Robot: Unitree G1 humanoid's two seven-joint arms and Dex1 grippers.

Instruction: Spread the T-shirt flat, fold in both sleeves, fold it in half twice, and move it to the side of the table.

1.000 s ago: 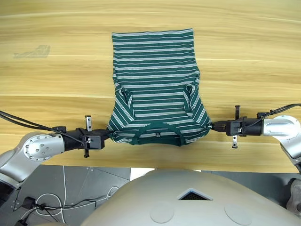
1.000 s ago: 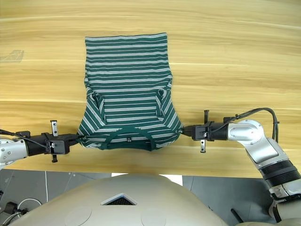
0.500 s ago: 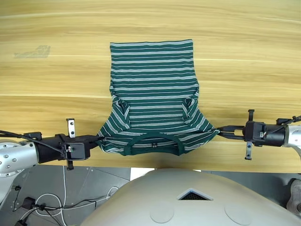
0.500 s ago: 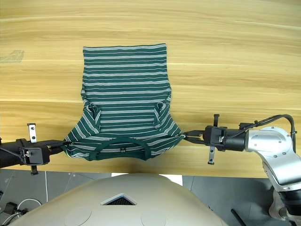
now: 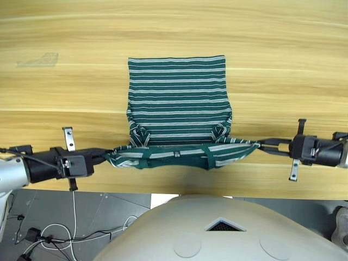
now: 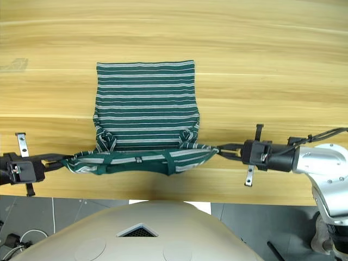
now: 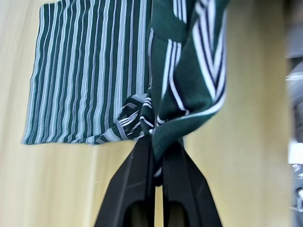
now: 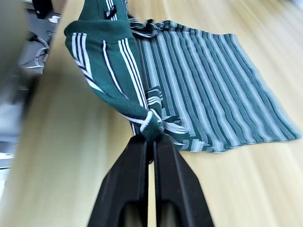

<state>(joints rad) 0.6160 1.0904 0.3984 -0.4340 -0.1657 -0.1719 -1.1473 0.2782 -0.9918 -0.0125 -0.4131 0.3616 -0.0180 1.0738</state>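
Both jaws pinch the T-shirt (image 5: 176, 89) by its near corners: carry them level and lay them on its far edge.

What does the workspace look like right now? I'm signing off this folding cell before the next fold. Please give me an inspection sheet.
Surface: light wooden table, with a faint grey mark far left.
Job's things: green striped T-shirt; its far part lies flat, and its near collar end is lifted and stretched taut between the grippers.
Clutter: nothing seen.
Grippers: left gripper is shut on the T-shirt's near left corner, and right gripper is shut on its near right corner.
Cables: black cable runs along the right arm; white cables lie on the floor.
Surroundings: grey floor below the table's near edge.
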